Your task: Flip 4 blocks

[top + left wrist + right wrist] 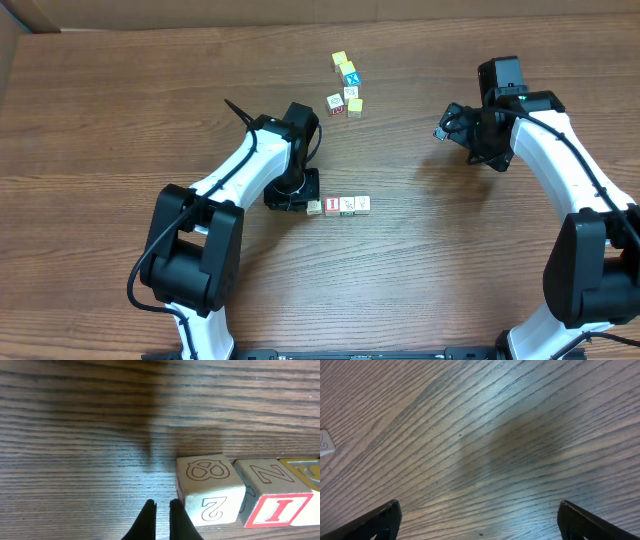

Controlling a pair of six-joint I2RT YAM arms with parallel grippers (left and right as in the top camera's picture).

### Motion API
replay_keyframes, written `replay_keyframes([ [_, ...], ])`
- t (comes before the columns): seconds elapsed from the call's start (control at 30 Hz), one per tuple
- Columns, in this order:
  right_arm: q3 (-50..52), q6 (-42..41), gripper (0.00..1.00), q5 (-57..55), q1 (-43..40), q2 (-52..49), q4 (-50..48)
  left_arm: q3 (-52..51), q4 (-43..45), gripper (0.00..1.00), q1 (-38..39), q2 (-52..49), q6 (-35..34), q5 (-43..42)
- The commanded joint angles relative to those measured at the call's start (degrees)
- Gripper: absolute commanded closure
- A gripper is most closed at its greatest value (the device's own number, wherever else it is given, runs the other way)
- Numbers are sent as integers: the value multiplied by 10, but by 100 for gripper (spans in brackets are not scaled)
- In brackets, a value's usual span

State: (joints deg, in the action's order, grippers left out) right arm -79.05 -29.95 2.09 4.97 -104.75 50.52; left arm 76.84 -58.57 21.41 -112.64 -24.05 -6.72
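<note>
Sitting pinched shut and empty just beside the pretzel-marked end block point(207, 485) of the four picture blocks point(340, 205) on the table point(120, 120), the left gripper point(161, 510) could shove the row sideways rather than tip one, while the right gripper point(477, 512) hangs wide open, empty, well apart.

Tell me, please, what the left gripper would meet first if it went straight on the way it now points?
The left gripper would probably meet the bare table just beside the end block; its shut jaws might graze that block's side, though depth is unclear.
</note>
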Motion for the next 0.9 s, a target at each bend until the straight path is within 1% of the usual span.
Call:
replay_keyframes([
  [0.0,-6,2,0,-5,-1,2,-3,-3,2,96,5,-1,-8,-15],
  [0.27,-6,2,0,-5,-1,2,-3,-3,9,96,9,-1,-8,-23],
  [0.57,-6,2,0,-5,-1,2,-3,1,11,96,8,-1,26,-21],
  [0.67,-6,2,0,-5,-1,2,-3,24,-8,96,3,-1,40,-12],
  [0.77,-6,2,0,-5,-1,2,-3,70,-41,96,-4,-1,40,12],
  [0.87,-6,2,0,-5,-1,2,-3,110,-47,96,-5,-1,39,16],
])
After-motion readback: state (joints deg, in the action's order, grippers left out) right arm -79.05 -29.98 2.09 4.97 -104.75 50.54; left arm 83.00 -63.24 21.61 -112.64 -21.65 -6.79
